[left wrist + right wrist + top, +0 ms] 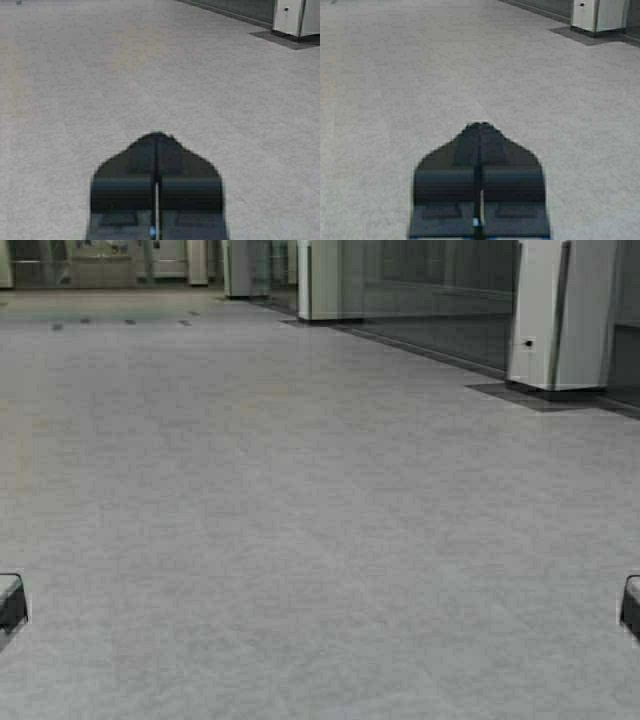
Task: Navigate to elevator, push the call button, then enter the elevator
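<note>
A wide grey speckled floor (300,520) fills most of the high view; a white square pillar (560,315) stands at the right on a dark base plate (540,397), with a small dark fitting low on its face; dark glass wall panels (440,290) run behind it; a second pale pillar (330,280) stands farther back.

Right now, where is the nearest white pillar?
In the high view the white pillar stands ahead on the right, on a dark floor pad beside the glass wall; grey floor lies between.
</note>
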You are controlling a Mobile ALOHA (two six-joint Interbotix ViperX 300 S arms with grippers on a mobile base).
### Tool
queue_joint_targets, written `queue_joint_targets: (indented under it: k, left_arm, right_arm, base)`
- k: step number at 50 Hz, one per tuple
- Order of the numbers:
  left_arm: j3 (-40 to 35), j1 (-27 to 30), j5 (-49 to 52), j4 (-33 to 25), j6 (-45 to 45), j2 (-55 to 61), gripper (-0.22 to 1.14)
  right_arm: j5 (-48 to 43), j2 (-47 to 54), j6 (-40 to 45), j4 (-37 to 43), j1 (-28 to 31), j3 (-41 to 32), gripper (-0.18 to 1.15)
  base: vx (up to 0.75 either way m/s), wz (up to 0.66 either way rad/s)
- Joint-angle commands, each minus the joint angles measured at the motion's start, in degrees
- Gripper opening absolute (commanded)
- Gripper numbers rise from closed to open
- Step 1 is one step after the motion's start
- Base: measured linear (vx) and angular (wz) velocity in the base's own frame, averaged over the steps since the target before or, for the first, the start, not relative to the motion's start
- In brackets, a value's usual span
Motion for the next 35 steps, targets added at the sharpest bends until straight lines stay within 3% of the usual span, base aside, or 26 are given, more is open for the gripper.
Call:
queue_joint_targets:
  k: [1, 17, 35]
  left_arm:
    - [-0.97, 0.09, -2.37, -0.18, 0.18, 1.85, 0.03]
    - [-1.32, 0.09, -3.16, 0.09, 0.0, 2.81, 0.03]
    - [-1.32, 0.09, -3.25, 0.09, -0.18, 2.64, 0.03]
  right_arm:
    - [-2.11, 0.09, 0.18, 0.09, 0.0, -1.41, 0.05]
    - [-2.37, 0.79, 0.7, 0.0, 0.0, -0.88, 0.05]
    - [-2.37, -0.18, 1.14, 0.09, 0.0, -0.26, 0.05]
  base:
    - [0.64, 0.32]
    - [0.66, 0.42]
    - [0.72, 0.26]
